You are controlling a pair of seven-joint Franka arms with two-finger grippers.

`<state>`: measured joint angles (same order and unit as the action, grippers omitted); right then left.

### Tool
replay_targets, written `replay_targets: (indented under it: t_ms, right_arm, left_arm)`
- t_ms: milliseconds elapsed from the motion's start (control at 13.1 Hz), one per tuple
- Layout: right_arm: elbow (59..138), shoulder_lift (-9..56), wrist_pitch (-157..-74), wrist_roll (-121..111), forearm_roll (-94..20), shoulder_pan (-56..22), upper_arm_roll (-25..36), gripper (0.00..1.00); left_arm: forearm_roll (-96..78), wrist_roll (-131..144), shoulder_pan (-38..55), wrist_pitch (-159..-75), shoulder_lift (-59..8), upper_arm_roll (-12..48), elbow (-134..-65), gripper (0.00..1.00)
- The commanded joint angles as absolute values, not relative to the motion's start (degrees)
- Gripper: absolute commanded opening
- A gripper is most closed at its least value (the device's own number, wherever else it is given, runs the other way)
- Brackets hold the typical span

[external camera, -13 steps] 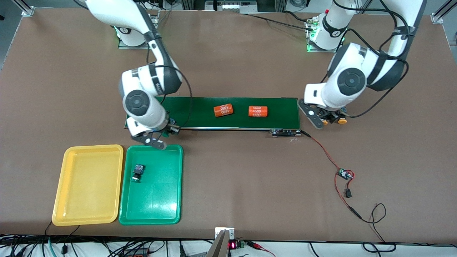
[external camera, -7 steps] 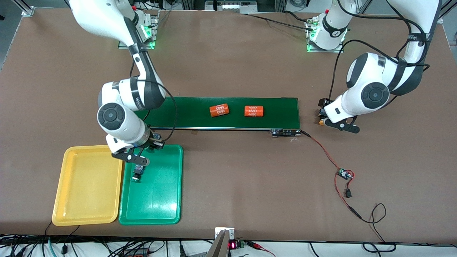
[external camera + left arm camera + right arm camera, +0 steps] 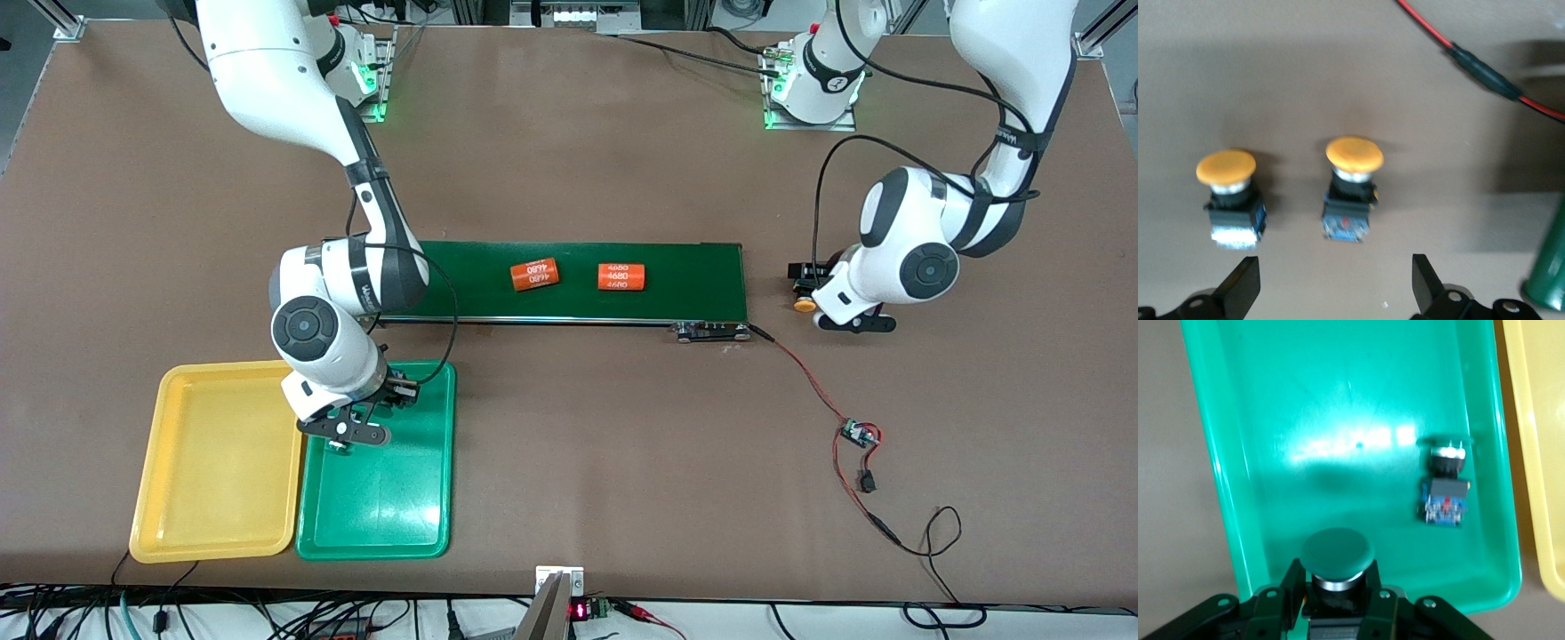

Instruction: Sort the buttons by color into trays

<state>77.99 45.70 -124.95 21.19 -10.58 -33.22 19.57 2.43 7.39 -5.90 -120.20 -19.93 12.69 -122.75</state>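
My right gripper [image 3: 343,434] hangs low over the green tray [image 3: 391,533], shut on a green-capped button [image 3: 1338,555]. A second green button [image 3: 1445,487] lies on its side in that tray [image 3: 1338,407]; the front view hides it under the gripper. The yellow tray [image 3: 178,533] stands beside the green one and holds nothing. My left gripper [image 3: 852,322] is open just above the table off the belt's end. Two yellow-orange buttons [image 3: 1226,168] [image 3: 1353,155] lie on the table just ahead of its fingertips [image 3: 1245,283]. One of them shows in the front view [image 3: 805,304].
A long dark-green belt [image 3: 693,276] crosses the middle of the table with two orange cylinders [image 3: 534,275] [image 3: 621,276] on it. A red and black wire [image 3: 805,373] runs from the belt's end to a small board [image 3: 858,434], nearer the front camera.
My right gripper has moved from the belt's end down over the green tray, carrying the green button. My left arm has swung round above the yellow-orange buttons. The cylinders have shifted slightly toward the right arm's end.
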Motion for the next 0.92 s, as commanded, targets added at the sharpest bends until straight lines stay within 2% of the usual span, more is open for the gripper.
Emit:
replay_targets:
  t_ms: [0, 305, 381, 458, 534, 610, 686, 763, 839]
  right_arm:
    - [75.6, 47.8, -127.5, 17.9, -10.3, -30.8, 19.0, 0.02]
    - [75.5, 50.9, -133.8, 18.0, -10.7, -30.6, 18.5, 0.02]
    - [75.5, 51.7, -134.3, 18.0, -10.7, -30.7, 18.5, 0.02]
    - [75.5, 52.1, -134.5, 18.1, -10.8, -30.8, 18.5, 0.02]
    - [75.5, 52.6, -134.5, 18.1, -10.7, -30.8, 18.5, 0.02]
    - [75.5, 53.1, -134.6, 18.2, -10.8, -30.7, 18.5, 0.03]
    - [75.5, 53.4, -135.5, 18.3, -10.9, -30.6, 18.5, 0.08]
    - [75.6, 53.4, -135.9, 18.4, -10.9, -30.7, 18.5, 0.49]
    - [75.6, 53.3, -135.9, 18.5, -11.1, -30.7, 18.5, 0.99]
  left_arm:
    - [1.7, 5.5, -4.8, -126.4, -20.8, 12.5, -124.7, 1.00]
    - [1.8, 3.8, -4.4, -134.5, -22.8, 12.4, -129.0, 1.00]
    - [1.8, 2.7, -4.4, -134.8, -22.8, 12.4, -129.9, 0.94]
    - [1.8, 1.9, -4.4, -134.8, -22.8, 12.5, -130.4, 0.79]
    - [1.8, 1.0, -4.5, -134.5, -22.6, 12.4, -130.4, 0.53]
    - [1.8, -0.3, -4.5, -134.3, -22.4, 12.5, -130.3, 0.39]
    - [1.8, -1.5, -4.7, -134.2, -21.8, 12.5, -130.0, 0.27]
    - [1.8, -2.1, -5.0, -134.1, -20.6, 12.5, -129.7, 0.18]
    - [1.8, -2.0, -5.1, -132.7, -19.6, 12.7, -128.4, 0.14]
